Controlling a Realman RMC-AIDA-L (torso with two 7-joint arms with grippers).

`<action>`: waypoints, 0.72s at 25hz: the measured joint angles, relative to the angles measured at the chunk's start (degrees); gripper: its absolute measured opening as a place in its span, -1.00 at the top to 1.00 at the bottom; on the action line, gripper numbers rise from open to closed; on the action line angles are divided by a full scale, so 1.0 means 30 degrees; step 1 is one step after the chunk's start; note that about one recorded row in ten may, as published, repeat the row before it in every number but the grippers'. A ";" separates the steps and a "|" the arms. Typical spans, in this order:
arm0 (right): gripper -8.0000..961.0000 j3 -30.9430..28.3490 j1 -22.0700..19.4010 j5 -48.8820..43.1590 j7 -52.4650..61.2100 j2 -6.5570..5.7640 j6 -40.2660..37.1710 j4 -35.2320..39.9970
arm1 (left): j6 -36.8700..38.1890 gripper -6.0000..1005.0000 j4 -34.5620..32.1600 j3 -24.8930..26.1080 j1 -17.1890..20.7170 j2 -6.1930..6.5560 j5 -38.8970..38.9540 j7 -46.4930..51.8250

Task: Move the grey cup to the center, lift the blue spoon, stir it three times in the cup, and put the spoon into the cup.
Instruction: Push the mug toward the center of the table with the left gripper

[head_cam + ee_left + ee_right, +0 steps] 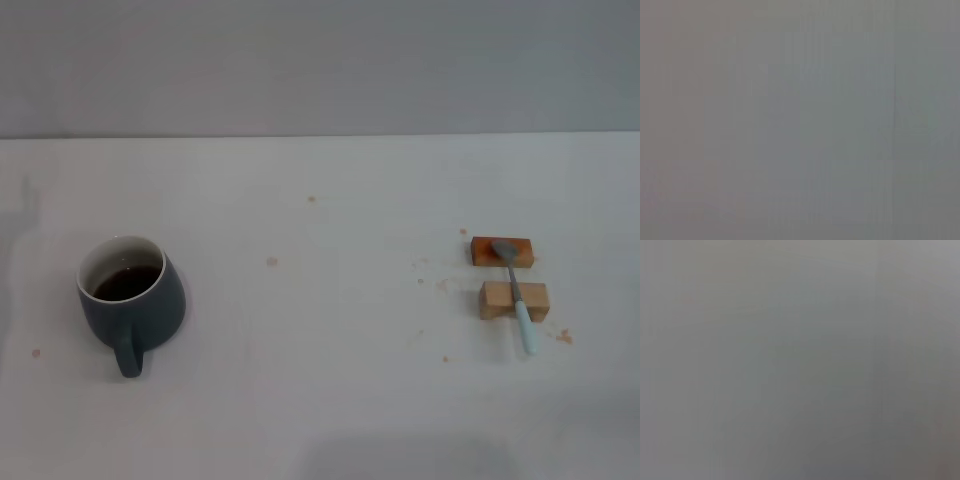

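**Cup at left edge, spoon at right, both untouched**

Grey cup (131,300) upright near the table's (320,400) left edge, dark liquid inside, handle toward the front edge. Blue spoon (516,290) lies across two wooden blocks (508,274) near the right edge. Middle stretch bare apart from small stains. Neither gripper visible, wrist views blank; grip state can't tell.

We count one grey cup (131,300), one blue spoon (518,292), and two wooden blocks (501,251) (513,300) on one table (320,400).
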State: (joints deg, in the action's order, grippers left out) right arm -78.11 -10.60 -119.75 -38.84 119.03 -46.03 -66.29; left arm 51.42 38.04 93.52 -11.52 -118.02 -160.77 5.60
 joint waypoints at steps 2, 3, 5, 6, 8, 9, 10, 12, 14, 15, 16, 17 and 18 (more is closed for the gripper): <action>-0.50 -0.0001 0.0015 -0.0011 0.0000 -0.0001 -0.0006 0.0015 | -0.0025 -0.18 -0.0099 0.0001 0.0013 0.0002 -0.0012 -0.0061; -0.50 0.0001 0.0030 -0.0014 0.0000 -0.0003 -0.0009 0.0026 | -0.0038 -0.17 -0.0202 0.0014 0.0019 0.0002 -0.0015 -0.0083; -0.50 0.0040 0.0016 -0.0017 0.0000 -0.0009 -0.0017 0.0011 | 0.0098 -0.17 -0.0705 0.0079 0.0035 0.0002 -0.0032 -0.0098; -0.50 0.0040 0.0016 -0.0017 0.0000 -0.0009 -0.0017 0.0011 | 0.0098 -0.16 -0.0705 0.0079 0.0035 0.0002 -0.0032 -0.0098; -0.50 0.0050 -0.0057 -0.0017 0.0000 -0.0010 -0.0026 -0.0098 | 0.0201 -0.16 -0.0906 0.0089 0.0052 0.0002 -0.0036 -0.0104; -0.50 0.0057 -0.0075 -0.0017 0.0000 -0.0011 -0.0031 -0.0139 | 0.0537 -0.15 -0.1433 0.0049 0.0129 0.0011 -0.0048 -0.0092; -0.50 0.0105 -0.0092 -0.0017 0.0000 -0.0011 -0.0033 -0.0205 | 0.0755 -0.15 -0.1788 -0.0030 0.0181 0.0000 -0.0081 -0.0092; -0.50 0.0176 -0.0096 -0.0017 0.0000 -0.0011 -0.0036 -0.0246 | 0.1192 -0.10 -0.2580 -0.0229 0.0225 -0.0031 -0.0125 -0.0092; -0.49 0.0181 -0.0091 -0.0017 0.0000 -0.0011 -0.0037 -0.0265 | 0.1614 -0.05 -0.3486 -0.0542 0.0201 -0.0042 -0.0135 -0.0096; -0.49 0.0177 -0.0059 -0.0017 0.0000 -0.0011 -0.0037 -0.0277 | 0.2202 -0.03 -0.4351 -0.0819 0.0173 -0.0068 -0.0102 -0.0158; -0.49 0.0175 -0.0030 -0.0017 0.0000 -0.0011 -0.0038 -0.0287 | 0.2402 -0.01 -0.4648 -0.0887 0.0166 -0.0096 -0.0080 -0.0193; -0.49 0.0172 -0.0004 -0.0017 0.0000 -0.0010 -0.0038 -0.0308 | 0.2625 0.02 -0.5017 -0.0913 0.0145 -0.0145 -0.0024 -0.0176; -0.49 0.0172 -0.0004 -0.0017 0.0000 -0.0010 -0.0038 -0.0308 | 0.2625 0.04 -0.5017 -0.0913 0.0145 -0.0145 -0.0024 -0.0176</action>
State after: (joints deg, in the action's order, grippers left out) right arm -77.59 -10.61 -119.80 -38.84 119.00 -46.15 -67.22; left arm 59.29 22.99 90.78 -11.08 -118.46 -160.84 5.08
